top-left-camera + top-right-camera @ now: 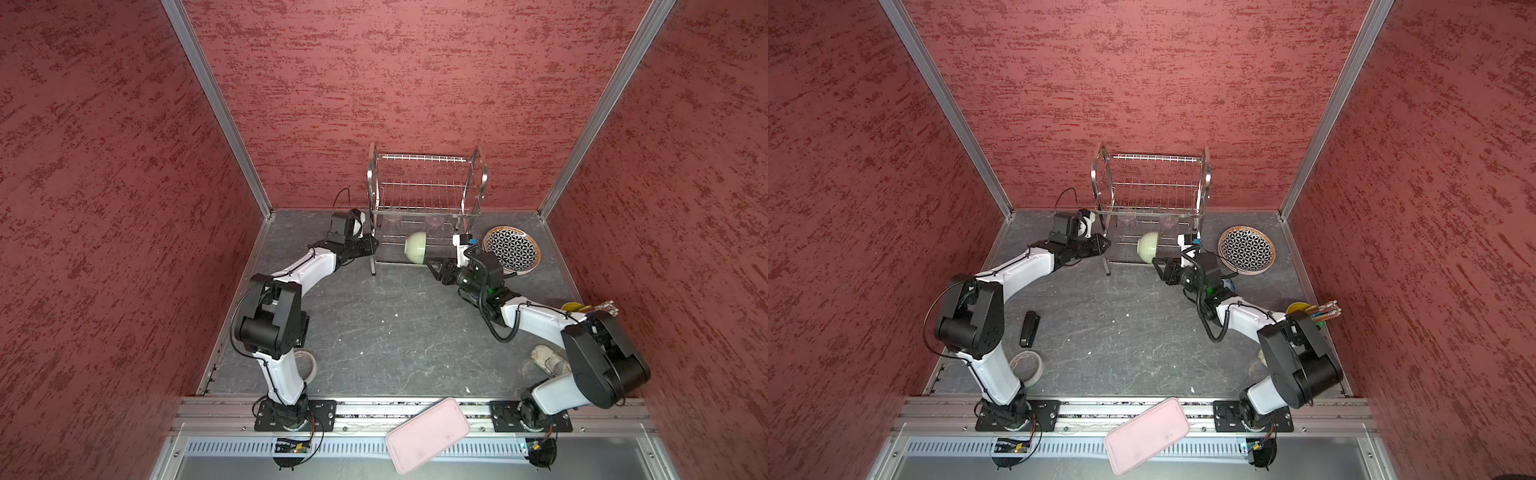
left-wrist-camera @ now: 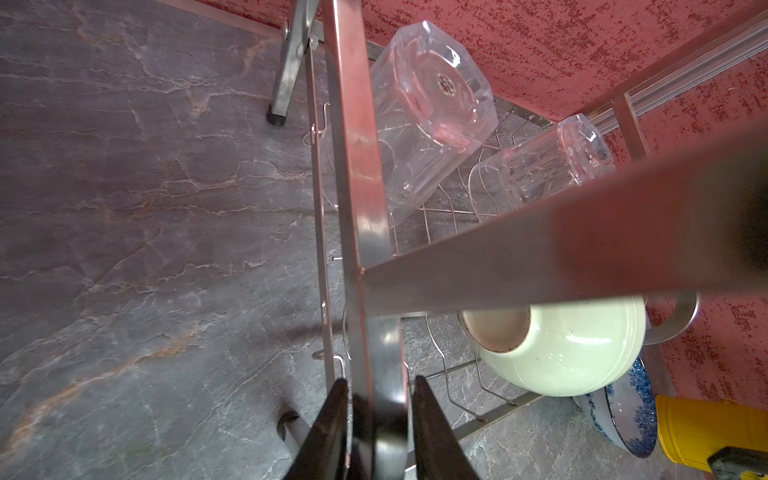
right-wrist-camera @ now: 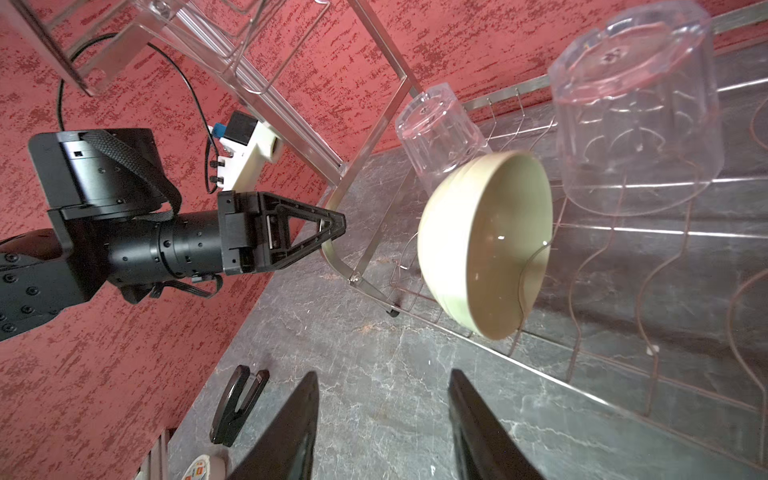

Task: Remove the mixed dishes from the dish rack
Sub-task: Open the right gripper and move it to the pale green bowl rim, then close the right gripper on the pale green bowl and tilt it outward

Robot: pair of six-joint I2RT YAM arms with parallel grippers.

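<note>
The dish rack [image 1: 428, 183] [image 2: 359, 166] stands at the back of the table. My left gripper [image 1: 374, 243] [image 1: 1106, 243] [image 2: 379, 380] is shut on its left side frame. On the lower tier a pale green bowl [image 1: 415, 248] [image 1: 1148, 248] [image 2: 573, 353] [image 3: 478, 245] leans on edge. Behind it two clear cups [image 2: 424, 116] [image 2: 548, 162] stand upside down. My right gripper [image 1: 430, 266] [image 1: 1156, 264] [image 3: 383, 374] is open just in front of the bowl and holds nothing. A black-and-white plate [image 1: 512, 249] [image 1: 1246, 249] lies on the table right of the rack. A blue-floral bowl [image 2: 623, 407] sits under my right arm.
A pink tray [image 1: 428, 434] [image 1: 1146, 434] overhangs the front rail. A yellow cup of sticks [image 1: 573, 306] [image 1: 1298, 309] stands at the right wall. A black stapler [image 1: 1030, 329] [image 3: 237, 403] and a tape roll [image 1: 1026, 365] lie front left. Red walls close three sides.
</note>
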